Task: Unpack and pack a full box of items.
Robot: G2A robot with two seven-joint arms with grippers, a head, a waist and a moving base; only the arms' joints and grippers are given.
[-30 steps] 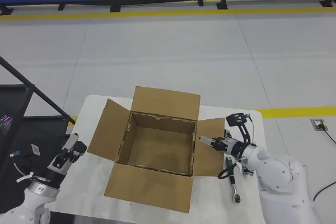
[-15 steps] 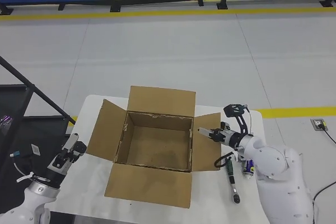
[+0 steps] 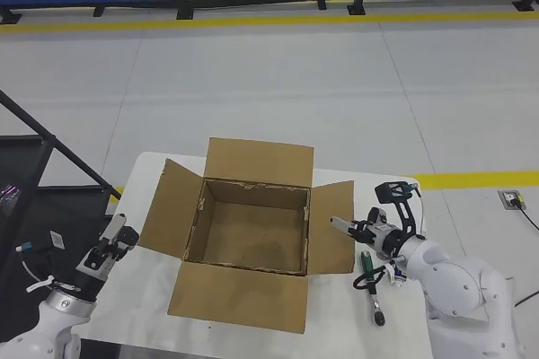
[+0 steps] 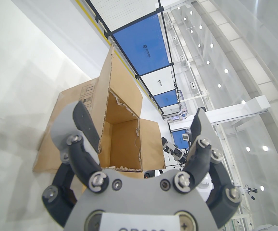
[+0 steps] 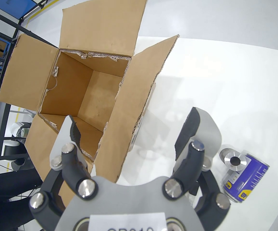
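Cardboard box (image 3: 251,235) stands on the white table (image 3: 341,177), all four flaps folded outward. Right gripper (image 5: 131,118) hovers just beside the box's right flap, jaws spread wide, holding nothing. Left gripper (image 4: 139,111) sits off the box's left flap, jaws equally far apart, unloaded. A ratchet wrench (image 3: 374,296) and a blue can (image 5: 245,179) lie right of the box.

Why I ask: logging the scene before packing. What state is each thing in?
Cardboard box: upright, four flaps open, nothing visible inside.
Ratchet wrench: lying flat on the table, ungripped.
Spray can: on the table, ungripped; upright or lying unclear.
Left end effector: open, empty.
Right end effector: open, empty.
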